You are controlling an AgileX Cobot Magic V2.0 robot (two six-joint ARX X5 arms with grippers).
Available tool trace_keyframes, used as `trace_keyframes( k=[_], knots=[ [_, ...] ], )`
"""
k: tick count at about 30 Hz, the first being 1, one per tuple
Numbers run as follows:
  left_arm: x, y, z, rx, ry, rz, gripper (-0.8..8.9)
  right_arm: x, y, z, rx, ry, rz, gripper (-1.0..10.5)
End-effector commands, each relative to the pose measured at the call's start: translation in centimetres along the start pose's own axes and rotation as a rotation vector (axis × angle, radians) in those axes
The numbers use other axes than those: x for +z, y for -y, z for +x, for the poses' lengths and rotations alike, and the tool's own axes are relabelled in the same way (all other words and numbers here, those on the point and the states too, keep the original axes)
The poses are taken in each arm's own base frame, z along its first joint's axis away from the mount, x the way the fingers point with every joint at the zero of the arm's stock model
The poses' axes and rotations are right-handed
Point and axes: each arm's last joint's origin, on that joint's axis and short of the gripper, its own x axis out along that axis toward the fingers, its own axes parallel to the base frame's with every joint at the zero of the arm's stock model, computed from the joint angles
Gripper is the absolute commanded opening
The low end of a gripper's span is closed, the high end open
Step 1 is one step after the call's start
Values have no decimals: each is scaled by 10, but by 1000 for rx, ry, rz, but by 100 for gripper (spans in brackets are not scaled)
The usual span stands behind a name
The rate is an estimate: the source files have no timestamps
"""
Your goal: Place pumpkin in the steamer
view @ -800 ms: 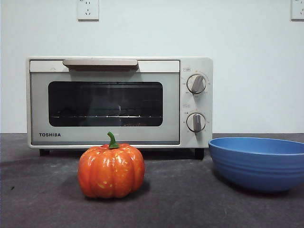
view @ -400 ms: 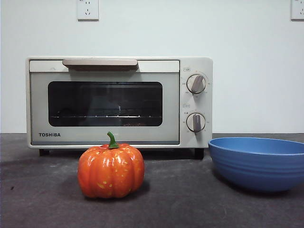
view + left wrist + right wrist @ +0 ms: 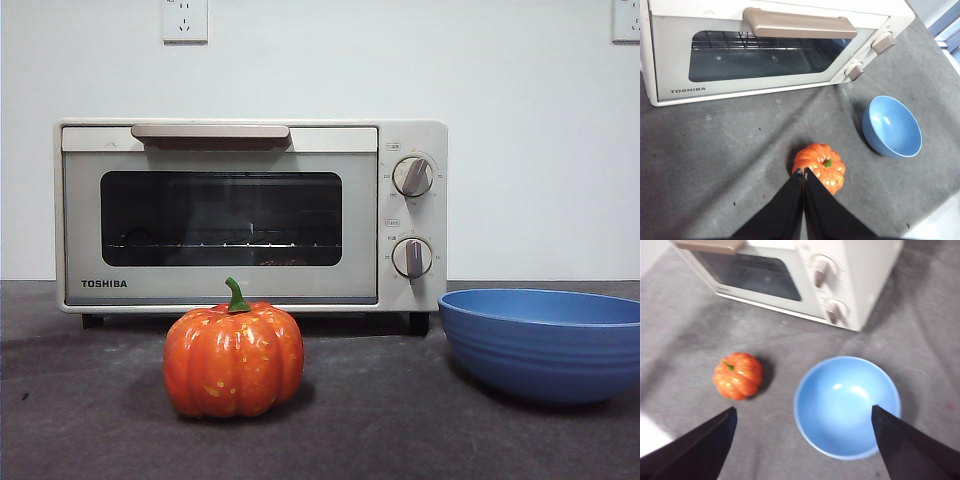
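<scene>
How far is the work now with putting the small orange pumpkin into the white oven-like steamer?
Nothing looks done yet. The glossy orange ribbed pumpkin sits on the dark grey table, in front of the white Toshiba steamer, whose door is shut. Nothing is in hand: the left gripper, jaws shut, is above the pumpkin; the right gripper, open, is over the blue bowl. Opening, gripping and placing remain.

Glossy plastic-looking pumpkin [image 3: 234, 360], smooth blue bowl [image 3: 545, 345] and matt cream oven [image 3: 250, 215] on rough grey cloth [image 3: 400, 430].
</scene>
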Motion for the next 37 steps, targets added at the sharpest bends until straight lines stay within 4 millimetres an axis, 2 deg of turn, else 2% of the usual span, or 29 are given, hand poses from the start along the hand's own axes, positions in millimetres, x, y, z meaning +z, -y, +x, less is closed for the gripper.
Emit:
trace_keyframes(
  k=[1,8,13,17,23,30,37],
  knots=[
    [6,3,-3,-8,24,37,11,11,-7,1,60,15,-2,430],
    [6,3,-3,-8,25,37,11,40,-26,14,169,-34,-78,430],
    [6,3,-3,-8,25,37,11,61,-46,40,224,-80,-148,430],
    [6,3,-3,-8,25,37,11,67,-60,68,278,-128,-170,430],
    [6,3,-3,-8,25,35,11,61,-84,117,288,-200,-224,430],
    [6,3,-3,-8,25,35,11,42,-105,176,272,-291,-280,430],
    [6,3,-3,-8,27,36,11,15,-109,237,200,-383,-284,431]
  ],
)
